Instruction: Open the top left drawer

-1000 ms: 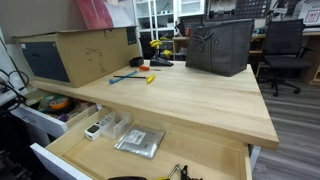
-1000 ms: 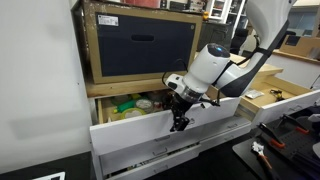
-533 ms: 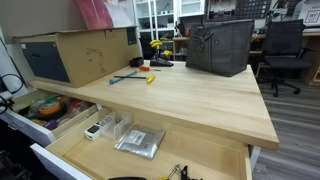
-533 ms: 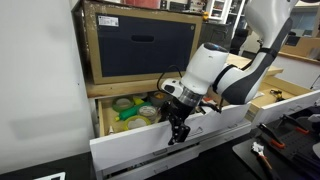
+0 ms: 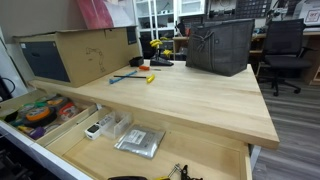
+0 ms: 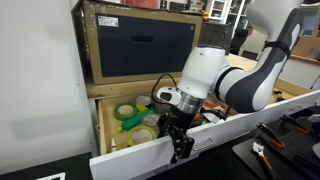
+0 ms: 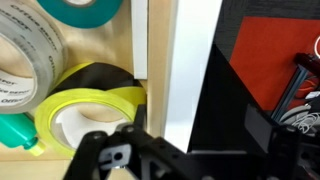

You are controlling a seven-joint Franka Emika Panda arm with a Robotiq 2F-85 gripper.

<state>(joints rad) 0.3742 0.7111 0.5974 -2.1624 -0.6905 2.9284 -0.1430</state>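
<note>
The top left drawer [image 5: 22, 128] stands pulled partly out, with orange and green rolls [image 5: 38, 110] in its pale wood compartments. In an exterior view my gripper [image 6: 180, 146] sits over the top edge of its white front [image 6: 125, 158], to the right of a green roll [image 6: 125, 112] and a yellow one [image 6: 146, 135]. In the wrist view my gripper [image 7: 175, 145] straddles the white front [image 7: 180, 60], one dark finger inside by the yellow roll [image 7: 90, 100] and one outside. It is open on the front panel.
The wider pale-wood drawer [image 5: 190, 160] with clear boxes [image 5: 108, 127] and a silvery packet [image 5: 140, 142] is open beside it. A cardboard box [image 5: 80, 52] and a dark bin [image 5: 220, 45] stand on the wooden top [image 5: 190, 95]. Deeper white drawer fronts lie below.
The drawer has slid steadily further out, and my gripper has moved out with its front. More of the rolls inside now show.
</note>
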